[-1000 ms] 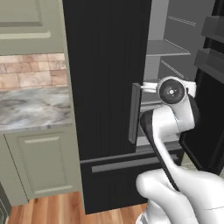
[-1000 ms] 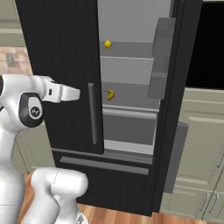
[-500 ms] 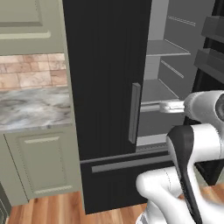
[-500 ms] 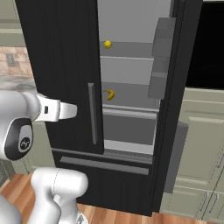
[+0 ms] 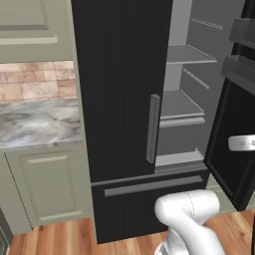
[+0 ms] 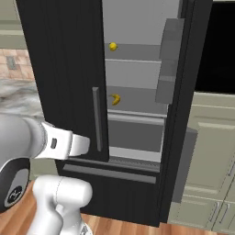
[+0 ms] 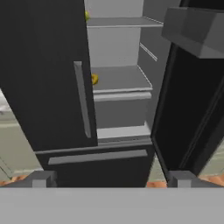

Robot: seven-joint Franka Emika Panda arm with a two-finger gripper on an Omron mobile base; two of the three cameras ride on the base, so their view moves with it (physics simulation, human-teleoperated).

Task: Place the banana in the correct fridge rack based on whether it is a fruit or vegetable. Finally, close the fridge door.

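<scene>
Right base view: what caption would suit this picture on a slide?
Banana lying on the fridge rack, right fridge door standing open, robot arm drawn back.

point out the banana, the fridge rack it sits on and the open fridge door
banana (image 6: 115,99): right base view, middle of the curved yellow body.
fridge rack (image 6: 137,113): right base view, pale front lip just below the banana.
open fridge door (image 6: 183,114): right base view, dark inner edge of the door.

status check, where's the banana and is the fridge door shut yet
Gripper open, empty, back from fridge. Banana on fridge rack. Right fridge door open, nothing blocking it.
</scene>
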